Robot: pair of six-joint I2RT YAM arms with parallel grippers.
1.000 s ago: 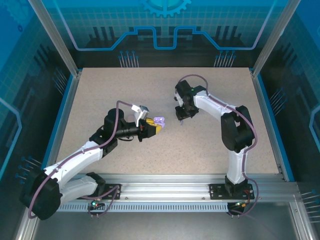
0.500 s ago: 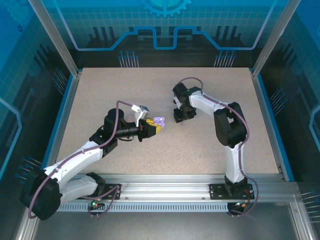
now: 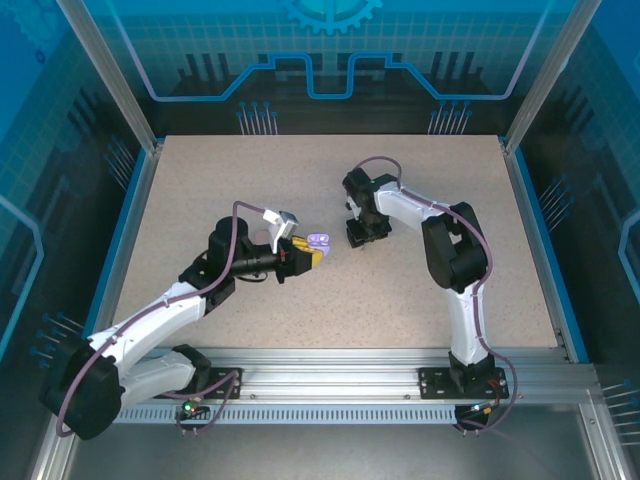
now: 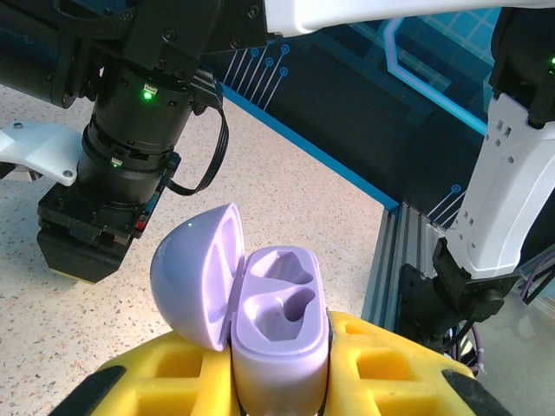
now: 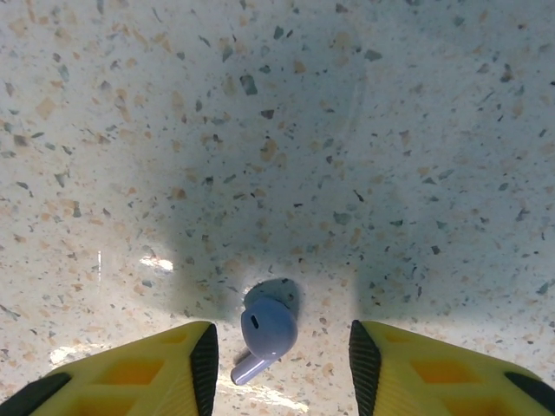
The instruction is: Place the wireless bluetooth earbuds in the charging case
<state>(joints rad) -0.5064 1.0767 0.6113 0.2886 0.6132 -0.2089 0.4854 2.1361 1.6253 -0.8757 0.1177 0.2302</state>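
The left arm (image 3: 170, 305) stretches from its base at the near left corner, up and to the right, high over the worktop (image 3: 250, 180), its wrist turned so the left end effector (image 3: 303, 257) points toward the other arm. Its yellow fingers (image 4: 381, 364) are clamped on the open charging case (image 4: 277, 321), held upright between them. The right arm (image 3: 465, 270) rises from its base, folds at the elbow and reaches left. The right end effector (image 3: 358, 236) points straight down, its yellow fingers (image 5: 130, 373) parted and close above the worktop.
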